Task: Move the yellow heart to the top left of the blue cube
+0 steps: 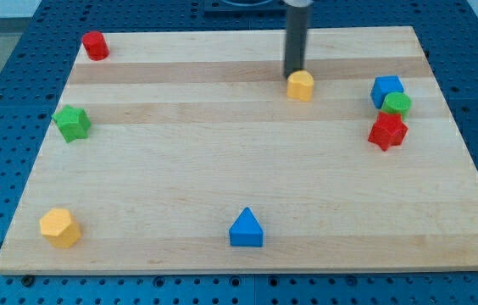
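Tip: my tip [294, 74] has no jaws to open or close, so you get no grip state; it is a bare rod end resting just at the upper-left edge of the yellow heart [301, 85], touching it or nearly so.
Heart: you find it well left of the blue cube [386, 89], at about the same height on the board [222, 169].
Cube: it sits near the view's right, with a green block [397, 104] touching its lower right and a red star [387, 131] just below that.
Key relation: the heart lies to the lower right of my tip, and the cube lies to the heart's right, so a push from here would send the heart right and slightly down.
Judgement: you likely need a mostly rightward push, kept a little high, stopping short of the cube.
Risk: too long a push could knock the cube or its neighbours.
Others: red cylinder [95, 45], green star [72, 123], yellow hexagon [59, 227] and blue triangle [246, 229] all lie well left of the cube.
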You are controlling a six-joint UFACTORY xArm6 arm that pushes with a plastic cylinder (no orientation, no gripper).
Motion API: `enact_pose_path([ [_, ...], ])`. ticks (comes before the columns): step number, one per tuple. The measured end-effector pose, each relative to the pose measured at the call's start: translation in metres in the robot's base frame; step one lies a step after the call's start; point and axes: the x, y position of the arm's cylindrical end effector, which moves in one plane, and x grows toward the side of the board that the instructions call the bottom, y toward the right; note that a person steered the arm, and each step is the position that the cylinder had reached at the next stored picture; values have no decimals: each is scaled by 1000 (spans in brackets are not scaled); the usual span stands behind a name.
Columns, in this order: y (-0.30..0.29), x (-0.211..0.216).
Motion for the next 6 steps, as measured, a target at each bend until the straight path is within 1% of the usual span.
enact_pose_path([
  [1,10,6],
  [2,-7,4],
  [3,-47,2],
  [4,-48,34],
  [5,-6,44],
  [6,41,44],
])
